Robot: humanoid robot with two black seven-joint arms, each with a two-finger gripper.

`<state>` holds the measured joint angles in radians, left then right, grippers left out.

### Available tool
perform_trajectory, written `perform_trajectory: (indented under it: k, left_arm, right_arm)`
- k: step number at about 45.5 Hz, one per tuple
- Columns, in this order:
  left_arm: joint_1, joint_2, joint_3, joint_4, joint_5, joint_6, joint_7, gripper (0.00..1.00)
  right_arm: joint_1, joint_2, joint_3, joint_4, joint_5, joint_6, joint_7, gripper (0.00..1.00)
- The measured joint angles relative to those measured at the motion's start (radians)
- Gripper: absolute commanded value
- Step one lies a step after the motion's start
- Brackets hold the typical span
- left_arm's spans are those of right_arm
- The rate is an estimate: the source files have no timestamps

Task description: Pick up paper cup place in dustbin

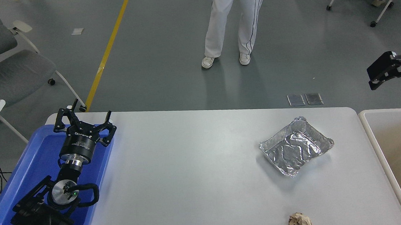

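Overhead, a white table with rounded corners fills the lower part of the scene. At its left edge lies a blue plastic tray. The robot's left arm rests parked above that tray, and the left gripper points toward the far side with its fingers spread apart, holding nothing.

Toward the right half of the table sits a crinkled silver foil tray, turned at an angle. Near the front edge, well apart from it, lies a crumpled brown paper ball.

Just beside the table's right end stands the dustbin, a large bin with an off-white rounded rim and a beige inside; only part of it shows, cut off by the right edge.

The right gripper comes in from the right edge, on the far side of the dustbin and over the grey floor. Its claw is apart, though only part of it shows.

No paper cup shows on the table or in the visible part of the dustbin.

On the far side, a person's legs in white trousers and white shoes stand on the floor.
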<state>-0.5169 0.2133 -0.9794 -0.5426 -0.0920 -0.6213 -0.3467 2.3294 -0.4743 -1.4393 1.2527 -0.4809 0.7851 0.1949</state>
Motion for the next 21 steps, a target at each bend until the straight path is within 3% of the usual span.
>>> perform_trajectory:
  k: [21]
  left_arm:
    - [0.0, 0.0, 0.0, 0.0, 0.0, 0.0, 0.0, 1.0]
  right_arm:
    - [-0.005, 0.023, 0.071, -0.01, -0.002, 0.0, -0.001, 1.0]
